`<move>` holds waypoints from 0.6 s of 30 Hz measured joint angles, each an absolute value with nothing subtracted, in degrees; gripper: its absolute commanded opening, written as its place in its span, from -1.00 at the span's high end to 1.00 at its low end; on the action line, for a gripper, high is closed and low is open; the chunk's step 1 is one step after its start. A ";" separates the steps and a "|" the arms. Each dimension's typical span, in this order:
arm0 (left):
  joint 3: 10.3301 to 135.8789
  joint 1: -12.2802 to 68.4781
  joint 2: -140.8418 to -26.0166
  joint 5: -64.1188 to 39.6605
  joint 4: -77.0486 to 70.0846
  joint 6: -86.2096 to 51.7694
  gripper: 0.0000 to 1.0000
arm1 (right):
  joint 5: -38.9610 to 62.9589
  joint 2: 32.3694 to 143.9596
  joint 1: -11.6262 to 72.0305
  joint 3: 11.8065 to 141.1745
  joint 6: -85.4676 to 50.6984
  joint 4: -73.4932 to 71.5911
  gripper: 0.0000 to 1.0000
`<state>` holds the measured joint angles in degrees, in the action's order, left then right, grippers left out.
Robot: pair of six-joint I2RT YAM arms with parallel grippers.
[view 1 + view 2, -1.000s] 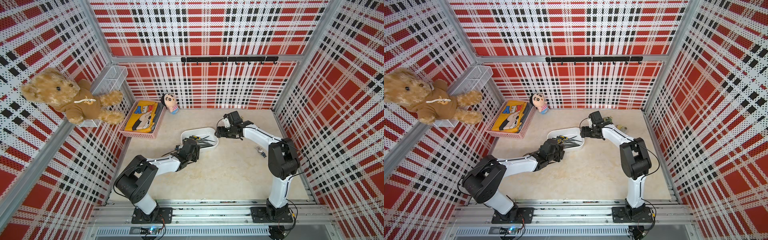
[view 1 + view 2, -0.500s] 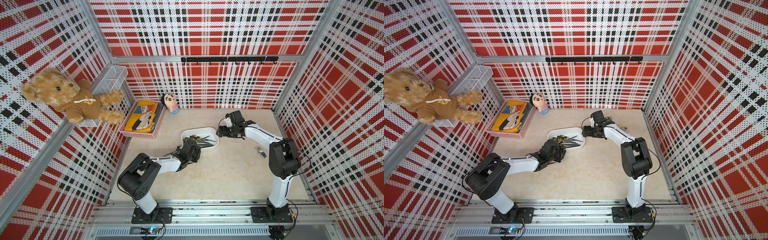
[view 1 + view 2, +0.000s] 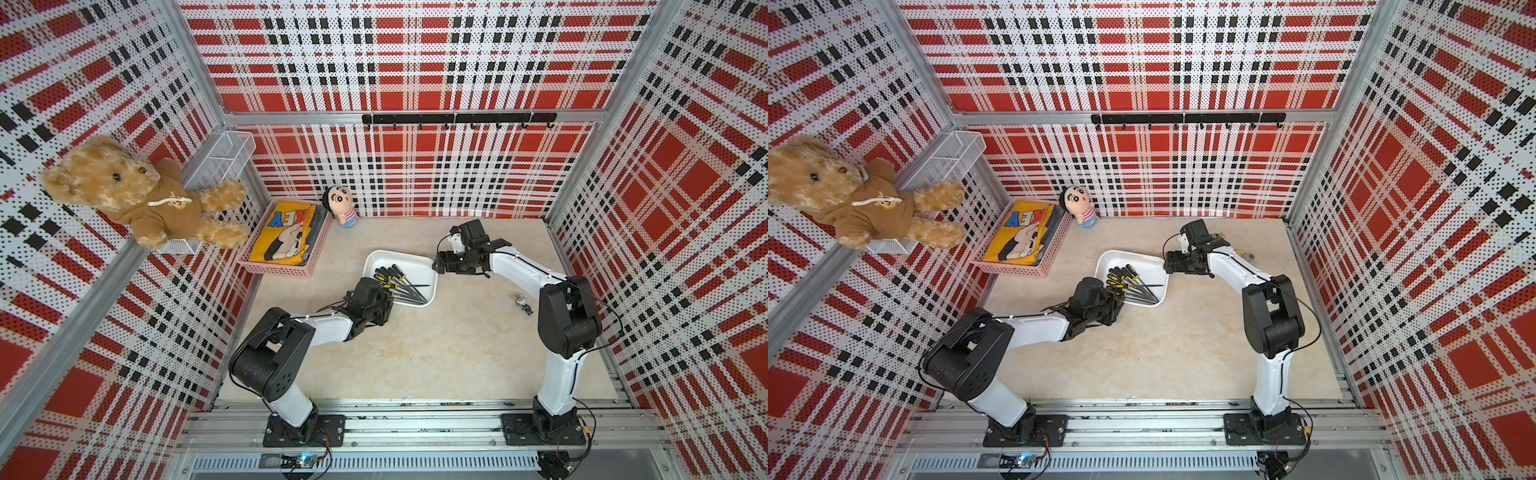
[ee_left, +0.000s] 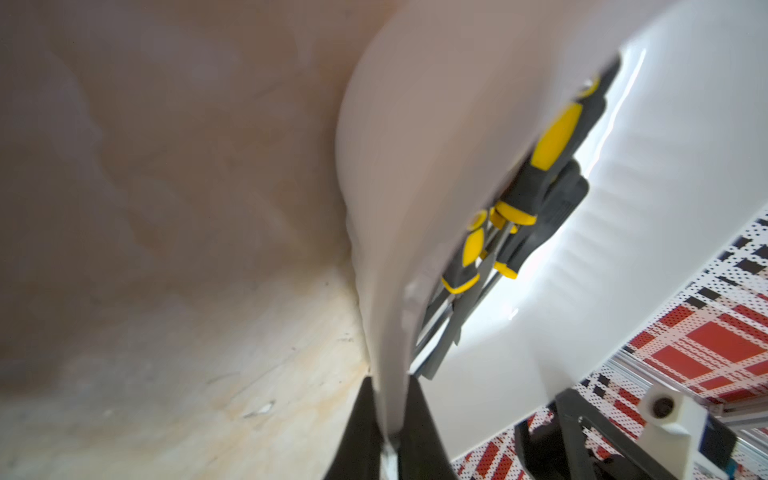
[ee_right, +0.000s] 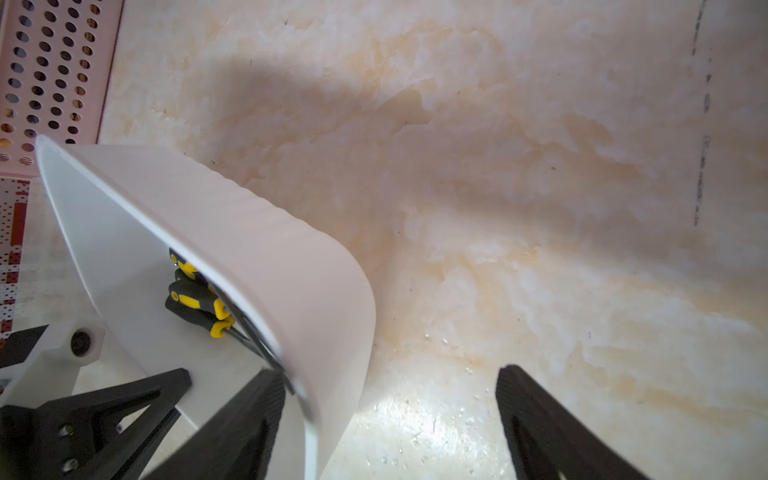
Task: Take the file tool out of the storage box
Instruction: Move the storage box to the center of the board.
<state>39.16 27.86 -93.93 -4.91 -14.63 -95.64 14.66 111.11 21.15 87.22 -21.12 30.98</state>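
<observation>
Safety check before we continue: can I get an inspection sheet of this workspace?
Surface: beige marbled table, faintly marked.
Job's things: white storage box holding black-and-yellow files.
Clutter: pink basket, doll, small keychain figure.
Tools: left tool shut on the box's wall; right tool open at its opposite corner.
Cables: black cable along each arm; no snag seen.
Surroundings: plaid walls, hook rail, teddy bear, wire basket.
</observation>
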 measured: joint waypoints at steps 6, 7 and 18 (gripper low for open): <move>45.04 23.97 -94.91 -8.73 -6.44 -84.16 0.91 | 14.85 111.11 21.12 87.59 -20.71 31.09 -0.77; 46.54 23.42 -95.57 -9.52 -4.86 -81.73 0.91 | 14.85 111.11 21.12 87.59 -20.62 31.16 -0.77; 62.98 17.19 -104.40 -15.49 14.66 -53.41 0.95 | 17.02 111.11 21.41 87.59 -19.97 32.95 -0.77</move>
